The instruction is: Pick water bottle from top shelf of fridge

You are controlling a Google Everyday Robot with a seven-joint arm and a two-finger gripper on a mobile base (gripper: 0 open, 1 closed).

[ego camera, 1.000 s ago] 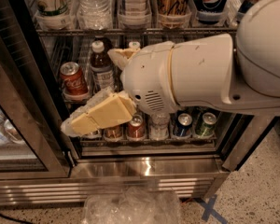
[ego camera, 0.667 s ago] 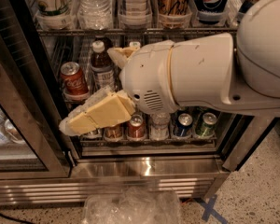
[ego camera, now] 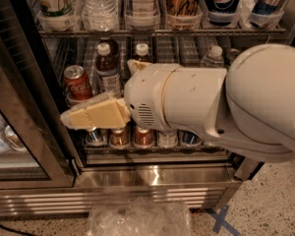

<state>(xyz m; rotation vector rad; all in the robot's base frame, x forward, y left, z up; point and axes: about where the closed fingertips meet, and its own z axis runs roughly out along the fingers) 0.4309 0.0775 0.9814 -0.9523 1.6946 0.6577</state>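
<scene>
The water bottle (ego camera: pixel 101 6), clear and ribbed, stands in a clear tray on the top shelf (ego camera: pixel 162 32), left of centre; its cap is cut off by the top edge of the view. My gripper (ego camera: pixel 113 90) is below that shelf, in front of the middle rack of the fridge (ego camera: pixel 152 178). One cream finger (ego camera: pixel 93 114) points left. The other finger's tip (ego camera: pixel 137 65) shows above the wrist. The fingers stand apart and hold nothing. My white arm hides much of the middle and lower racks.
On the middle rack stand a red Coke can (ego camera: pixel 77 81), brown-liquid bottles (ego camera: pixel 105 65) and a small clear bottle (ego camera: pixel 214 55). Cans (ego camera: pixel 120 136) line the lowest rack. The glass door (ego camera: pixel 19 132) stands open at left. Crumpled clear plastic (ego camera: pixel 137 218) lies on the floor.
The gripper's left finger has moved slightly up and to the left. The fridge's contents have not moved.
</scene>
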